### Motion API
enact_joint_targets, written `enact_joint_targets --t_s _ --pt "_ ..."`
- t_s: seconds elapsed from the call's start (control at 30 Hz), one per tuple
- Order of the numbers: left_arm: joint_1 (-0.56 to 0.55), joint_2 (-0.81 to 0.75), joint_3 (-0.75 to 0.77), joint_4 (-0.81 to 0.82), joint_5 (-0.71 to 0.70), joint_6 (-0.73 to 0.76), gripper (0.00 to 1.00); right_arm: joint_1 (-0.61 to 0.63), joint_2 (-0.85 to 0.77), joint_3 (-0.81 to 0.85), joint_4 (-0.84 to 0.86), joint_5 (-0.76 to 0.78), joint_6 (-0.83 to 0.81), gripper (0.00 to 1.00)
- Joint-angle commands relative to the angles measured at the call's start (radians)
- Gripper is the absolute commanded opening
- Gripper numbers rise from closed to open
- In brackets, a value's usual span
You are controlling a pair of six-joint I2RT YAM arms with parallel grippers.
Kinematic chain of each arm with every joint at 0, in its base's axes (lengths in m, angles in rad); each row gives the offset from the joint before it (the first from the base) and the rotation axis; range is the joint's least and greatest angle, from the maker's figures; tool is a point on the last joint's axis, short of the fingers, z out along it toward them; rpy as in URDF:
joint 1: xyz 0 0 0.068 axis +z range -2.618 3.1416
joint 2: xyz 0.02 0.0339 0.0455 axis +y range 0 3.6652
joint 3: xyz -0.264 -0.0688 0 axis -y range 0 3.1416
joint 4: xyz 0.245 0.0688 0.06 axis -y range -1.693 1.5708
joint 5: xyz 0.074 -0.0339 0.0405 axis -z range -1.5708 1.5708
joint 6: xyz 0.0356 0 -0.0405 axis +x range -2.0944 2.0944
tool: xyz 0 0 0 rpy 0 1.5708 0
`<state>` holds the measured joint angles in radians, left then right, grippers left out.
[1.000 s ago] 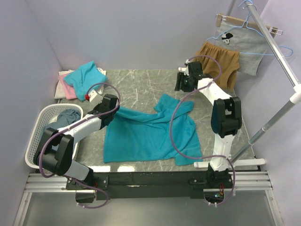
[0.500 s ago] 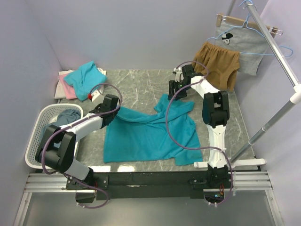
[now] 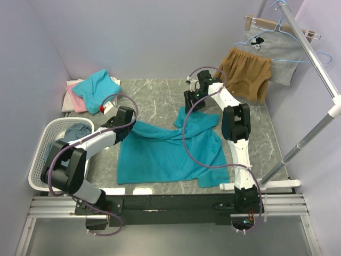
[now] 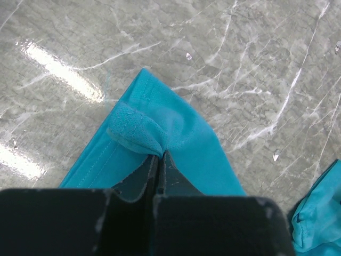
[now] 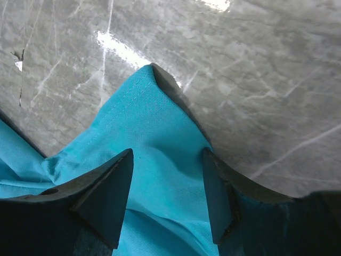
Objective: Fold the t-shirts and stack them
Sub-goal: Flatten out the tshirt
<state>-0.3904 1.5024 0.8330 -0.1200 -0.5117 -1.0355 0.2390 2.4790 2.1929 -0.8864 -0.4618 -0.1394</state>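
Observation:
A teal t-shirt (image 3: 170, 152) lies spread and rumpled on the grey marble table (image 3: 154, 96). My left gripper (image 3: 123, 118) is shut on its left corner; in the left wrist view the cloth (image 4: 160, 128) bunches between the closed fingertips (image 4: 160, 160). My right gripper (image 3: 193, 101) is open over the shirt's far corner (image 5: 154, 128), one finger on each side of the cloth. Another teal t-shirt (image 3: 96, 88) lies crumpled on pink (image 3: 79, 104) and white folded ones at the back left.
A white laundry basket (image 3: 45, 140) holding a slate-blue garment (image 3: 74, 132) stands at the left. Tan-brown shorts (image 3: 246, 72) and a grey printed garment (image 3: 274, 50) hang from a metal rail (image 3: 309, 48) at the right.
My right gripper moved left and down from the back right to the shirt's far corner. The left gripper stayed put, holding the cloth.

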Motion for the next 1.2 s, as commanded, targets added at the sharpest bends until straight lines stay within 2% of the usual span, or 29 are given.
enact_joint_targets --t_s 0.0,0.1,0.13,0.2,0.23,0.27,0.4,0.5,0.67,0.8,0.97,1.1,1.17 --pt "0.008 0.004 0.044 0.000 0.012 0.018 0.02 0.025 0.055 0.021 -0.072 0.052 0.004 0.59" --pt "0.012 0.007 0.048 -0.003 0.016 0.020 0.02 0.026 0.072 0.047 -0.089 0.090 0.023 0.39" --pt "0.012 0.009 0.046 -0.001 0.021 0.022 0.03 0.026 0.080 0.060 -0.097 0.095 0.032 0.28" --pt "0.012 0.012 0.045 -0.001 0.025 0.023 0.03 0.028 0.081 0.065 -0.100 0.113 0.050 0.15" --pt "0.013 0.015 0.048 -0.003 0.025 0.025 0.03 0.029 0.078 0.056 -0.091 0.114 0.055 0.04" --pt "0.013 0.018 0.046 -0.004 0.029 0.023 0.03 0.028 0.075 0.054 -0.088 0.114 0.058 0.00" --pt "0.018 0.015 0.051 0.006 0.042 0.041 0.02 0.028 0.029 0.013 -0.031 0.127 0.083 0.00" --pt "0.018 0.013 0.098 -0.012 0.045 0.098 0.01 0.026 -0.078 -0.060 0.053 0.170 0.106 0.00" --pt "0.033 0.005 0.274 -0.119 0.018 0.236 0.01 0.016 -0.388 -0.260 0.260 0.311 0.194 0.00" --pt "0.103 0.002 0.359 -0.141 0.079 0.302 0.02 0.002 -0.549 -0.305 0.319 0.400 0.207 0.00" --pt "0.162 0.093 0.452 -0.142 0.177 0.365 0.04 -0.012 -0.594 -0.312 0.374 0.492 0.225 0.00" --pt "0.177 0.279 0.580 -0.233 0.193 0.373 0.04 -0.023 -0.560 -0.270 0.389 0.513 0.233 0.00" --pt "0.179 0.326 0.624 -0.240 0.196 0.382 0.03 -0.023 -0.540 -0.249 0.386 0.517 0.228 0.00"
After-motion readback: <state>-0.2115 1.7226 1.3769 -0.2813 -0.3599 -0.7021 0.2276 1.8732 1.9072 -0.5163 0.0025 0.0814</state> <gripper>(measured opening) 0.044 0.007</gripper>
